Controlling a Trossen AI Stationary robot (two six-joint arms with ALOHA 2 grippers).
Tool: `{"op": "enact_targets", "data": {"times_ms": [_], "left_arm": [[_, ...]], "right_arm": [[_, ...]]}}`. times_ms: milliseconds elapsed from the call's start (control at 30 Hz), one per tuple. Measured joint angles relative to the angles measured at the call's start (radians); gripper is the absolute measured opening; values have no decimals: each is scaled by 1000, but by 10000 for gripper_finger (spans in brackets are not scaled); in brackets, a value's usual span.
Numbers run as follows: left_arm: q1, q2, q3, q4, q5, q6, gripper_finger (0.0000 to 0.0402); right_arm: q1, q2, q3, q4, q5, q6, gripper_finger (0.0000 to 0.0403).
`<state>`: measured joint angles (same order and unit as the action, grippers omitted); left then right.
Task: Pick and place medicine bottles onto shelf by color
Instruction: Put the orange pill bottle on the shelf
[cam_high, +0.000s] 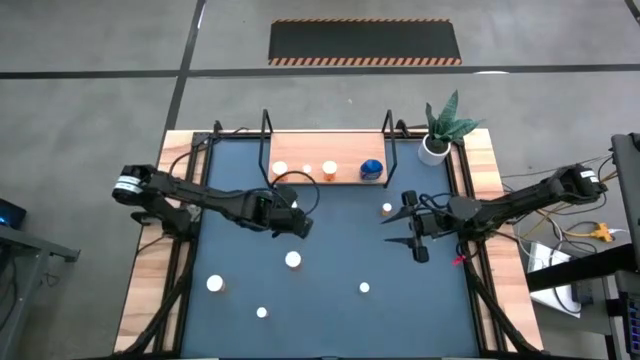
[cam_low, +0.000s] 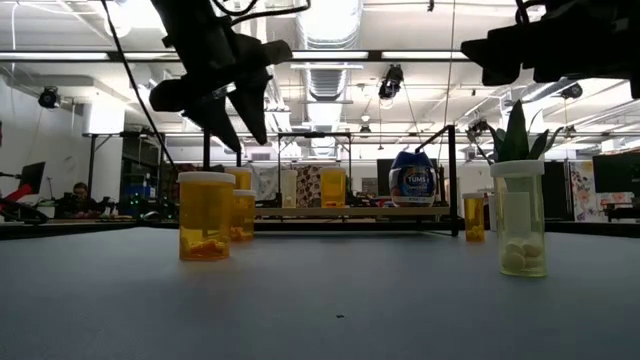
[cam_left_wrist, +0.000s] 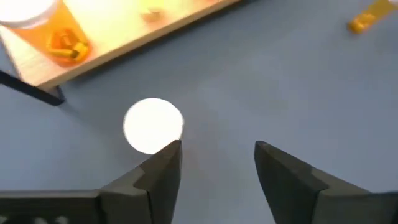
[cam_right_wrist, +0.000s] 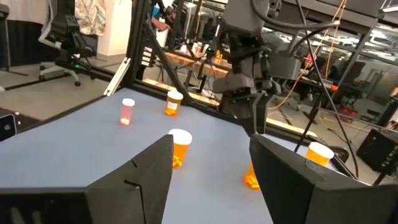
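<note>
While the left gripper hung spread and empty above the mat, an orange bottle stood just beside it, just in front of the shelf at the table's far edge. The step in hand appeared to be an approach; the next move called for centring the fingers over that white cap and descending. The right gripper, also spread and empty, waited near the mat's right edge.
</note>
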<state>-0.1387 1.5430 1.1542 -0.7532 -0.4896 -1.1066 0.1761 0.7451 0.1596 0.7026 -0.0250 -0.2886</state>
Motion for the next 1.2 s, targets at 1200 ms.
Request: {"op": "enact_targets", "data": {"times_ms": [1200], "left_arm": [[131, 119, -89, 44, 9, -64, 272]], "right_arm": [[0, -121, 0, -158, 0, 19, 203]]}}
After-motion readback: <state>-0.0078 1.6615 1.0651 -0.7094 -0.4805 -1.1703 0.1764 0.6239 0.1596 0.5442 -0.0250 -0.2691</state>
